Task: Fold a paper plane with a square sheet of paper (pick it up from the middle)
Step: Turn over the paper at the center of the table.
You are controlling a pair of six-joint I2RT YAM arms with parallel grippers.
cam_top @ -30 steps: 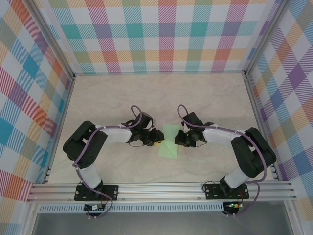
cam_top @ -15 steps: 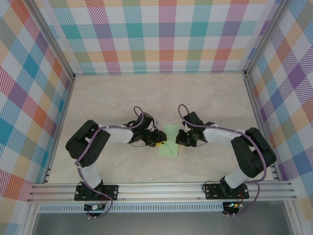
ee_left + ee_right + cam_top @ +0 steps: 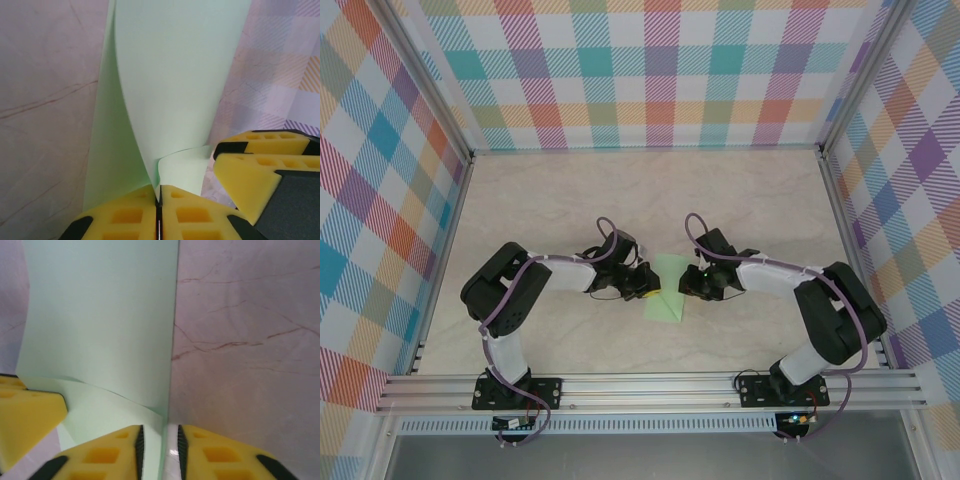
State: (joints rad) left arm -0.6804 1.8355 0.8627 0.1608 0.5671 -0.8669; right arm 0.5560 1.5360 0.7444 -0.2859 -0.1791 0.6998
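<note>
The pale mint-green square sheet of paper (image 3: pixel 668 290) lies folded and creased on the table between my two grippers; whether it has the paper plane's shape I cannot tell. My left gripper (image 3: pixel 646 286) is at its left edge. In the left wrist view the yellow pads (image 3: pixel 125 215) are shut on a raised flap of the sheet (image 3: pixel 175 75), which curves up from them. My right gripper (image 3: pixel 689 284) is at the sheet's right edge, and its jaws (image 3: pixel 160 450) stand slightly apart with the paper's edge (image 3: pixel 100 325) in the gap. Each wrist view also catches the other gripper's yellow finger (image 3: pixel 255 172) (image 3: pixel 25 412).
The marbled tabletop (image 3: pixel 620 200) stretches around the paper. Plaid walls (image 3: pixel 650 70) and metal posts close in the back and sides. An aluminium rail (image 3: pixel 640 390) with both arm bases runs along the near edge.
My left gripper has closed on the paper's left flap, and its arm has shifted slightly right. My right gripper's jaws have parted a little. The paper stays in place.
</note>
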